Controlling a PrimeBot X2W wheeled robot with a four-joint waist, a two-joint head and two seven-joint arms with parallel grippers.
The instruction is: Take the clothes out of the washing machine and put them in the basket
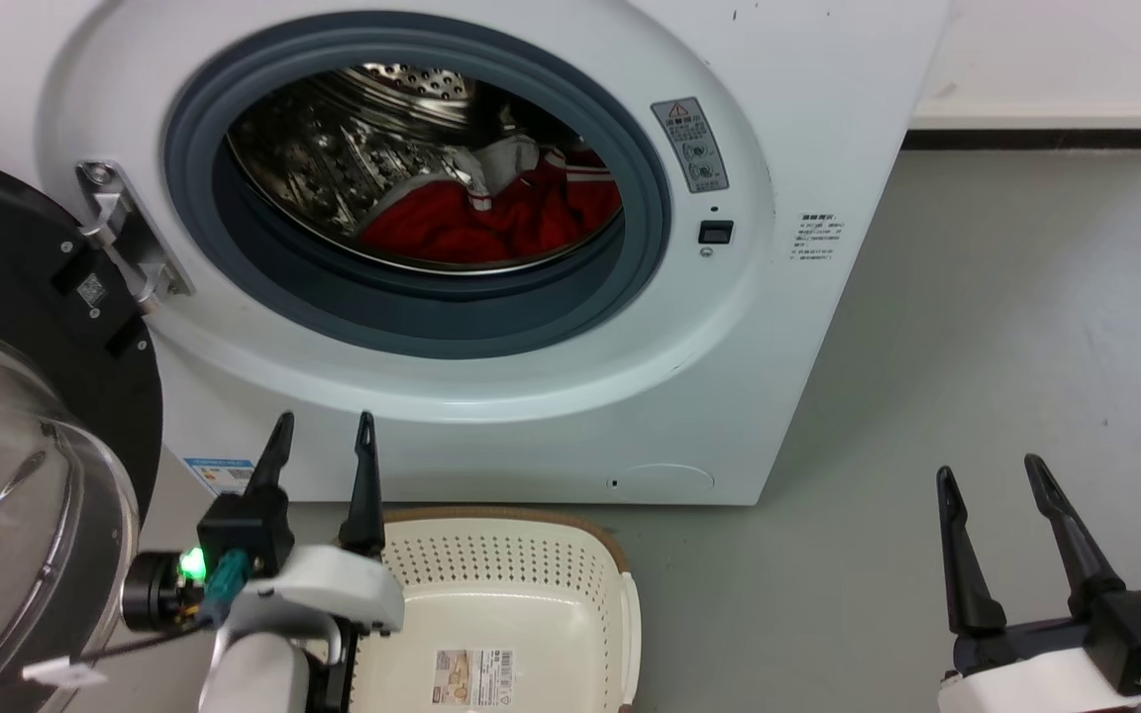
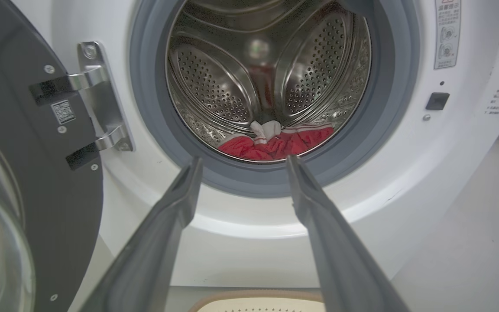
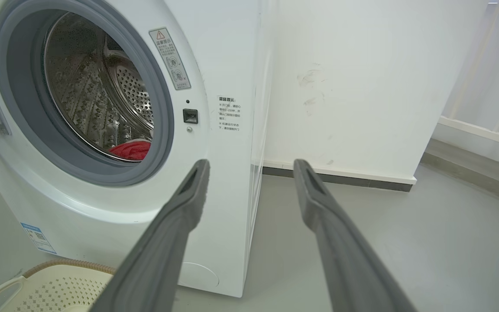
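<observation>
The red clothes [image 1: 491, 218] with white trim lie at the bottom of the steel drum of the white washing machine [image 1: 788, 327], whose door is swung open to the left. The same clothes [image 2: 275, 145] show low in the drum in the left wrist view, and a red patch of clothes [image 3: 131, 150] in the right wrist view. The cream basket [image 1: 501, 564] stands on the floor in front of the machine with only a paper label inside. My left gripper [image 1: 325, 436] is open above the basket's left rim, below the drum opening. My right gripper [image 1: 988, 473] is open over the floor at the right.
The open black-rimmed glass door [image 1: 26, 436] hangs at the left, close to my left arm. Grey floor [image 1: 1006, 327] stretches to the right of the machine, bounded by a white wall with a dark skirting [image 1: 1056, 139].
</observation>
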